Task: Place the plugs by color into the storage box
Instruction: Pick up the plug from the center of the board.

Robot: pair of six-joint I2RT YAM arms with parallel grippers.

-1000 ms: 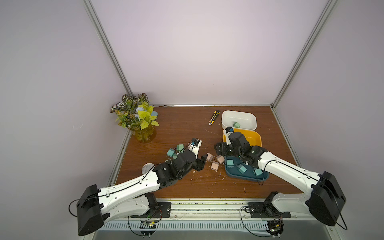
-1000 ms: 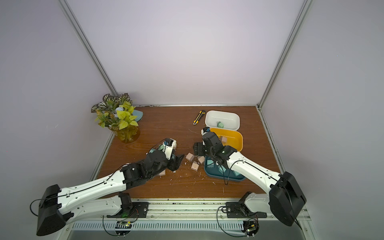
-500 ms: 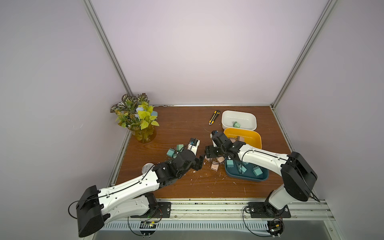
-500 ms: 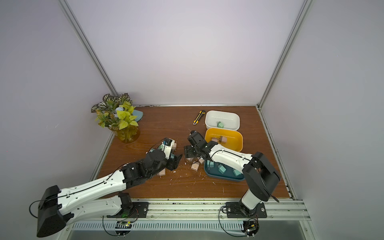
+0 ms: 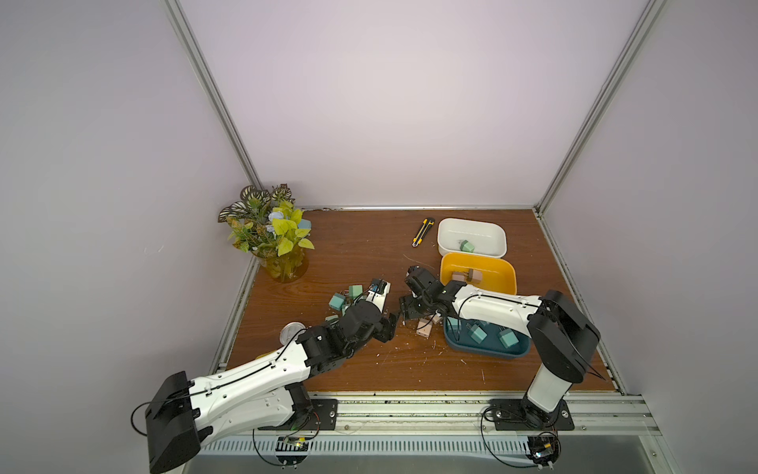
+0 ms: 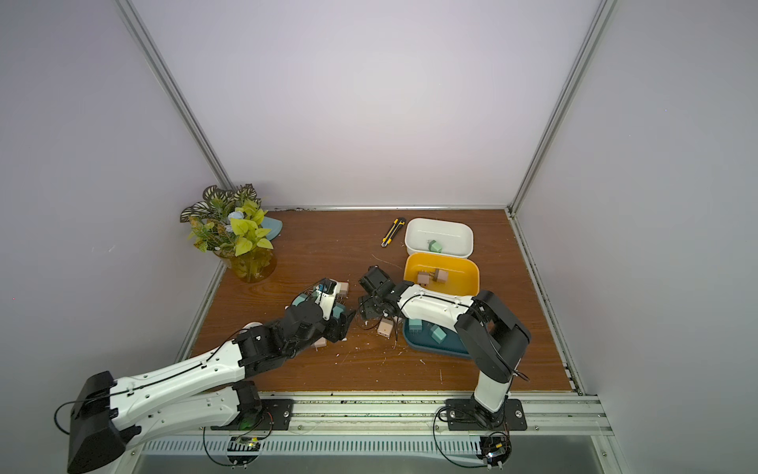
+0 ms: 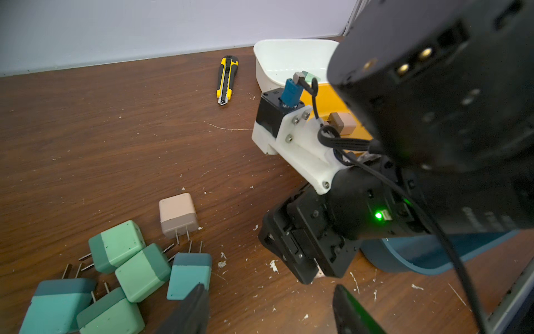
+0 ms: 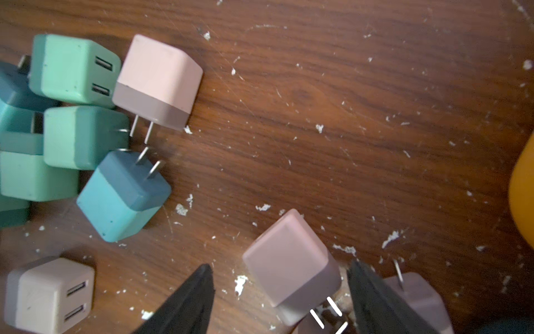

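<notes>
In both top views the two arms meet near the middle of the frame, low over the brown worktop (image 5: 361, 254). The left end effector (image 7: 268, 312) is open and has nothing between its fingers. In the left wrist view one finger (image 7: 190, 309) is at the edge of a teal-blue plug (image 7: 189, 273); I cannot tell if they touch. This plug belongs to a loose heap (image 5: 342, 298) of mint green and teal-blue plugs, a little left of the centre of the frame in a top view.

The right end effector (image 8: 281, 277) is also open and stands around a pink plug (image 8: 284, 251) whose prongs point toward the end effector. A clear gap shows between this plug and one finger (image 8: 187, 300), so it is not gripped.

Right of centre in a top view, three boxes stand in a row. The white box (image 5: 451, 234) holds one mint green plug (image 5: 466, 246). The yellow box (image 5: 496, 269) below it holds two pale pink plugs (image 5: 467, 275). The dark blue box (image 5: 484, 352), partly hidden by the right arm, holds teal-blue ones (image 5: 507, 338). A utility knife (image 5: 423, 232) lies just left of the white box. A potted plant (image 5: 270, 234) stands at the left of the frame.
</notes>
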